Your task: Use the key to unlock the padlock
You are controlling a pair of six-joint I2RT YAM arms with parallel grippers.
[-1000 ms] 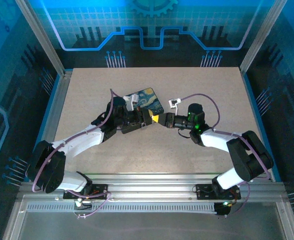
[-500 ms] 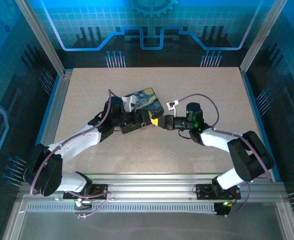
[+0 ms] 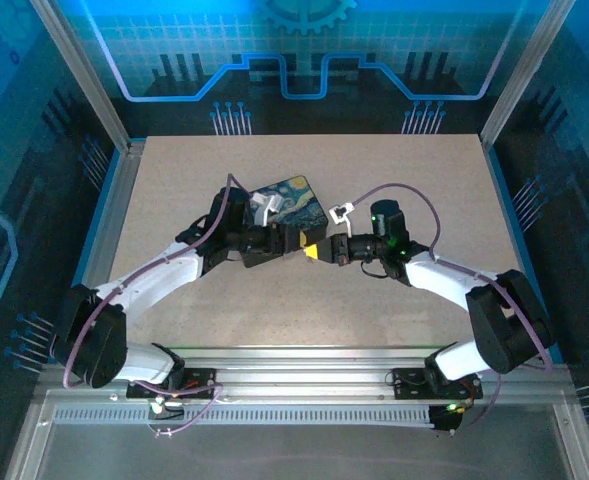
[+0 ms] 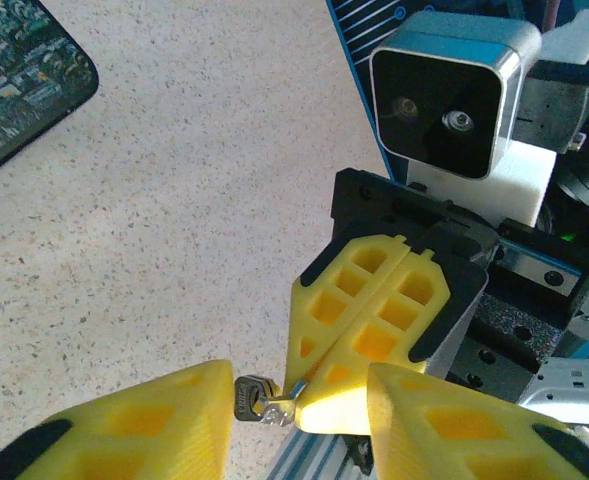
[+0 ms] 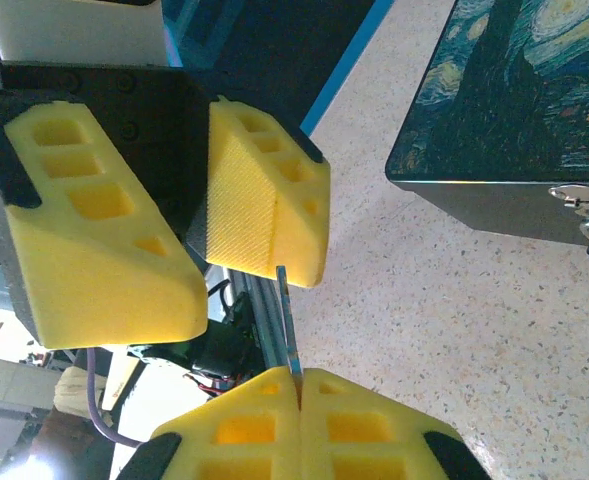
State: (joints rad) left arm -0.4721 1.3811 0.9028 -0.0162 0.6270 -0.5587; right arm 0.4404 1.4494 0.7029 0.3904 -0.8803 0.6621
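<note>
yellow-fingered right gripper [image 5: 300,390] pinches the key [image 5: 288,320] near the box [image 5: 514,110]; left gripper [image 5: 202,250] gapes open around it. key's in hand, i reckon; the unlocking itself is all left to do.

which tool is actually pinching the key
The right tool: its jaws are shut on the key, while the left tool has its jaws apart.

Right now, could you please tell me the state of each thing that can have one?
Left claw: open.
Right claw: shut on the key.
Key: clamped at the right claw's tips, partly sticking out.
Box: lid closed, resting on the table.
</note>
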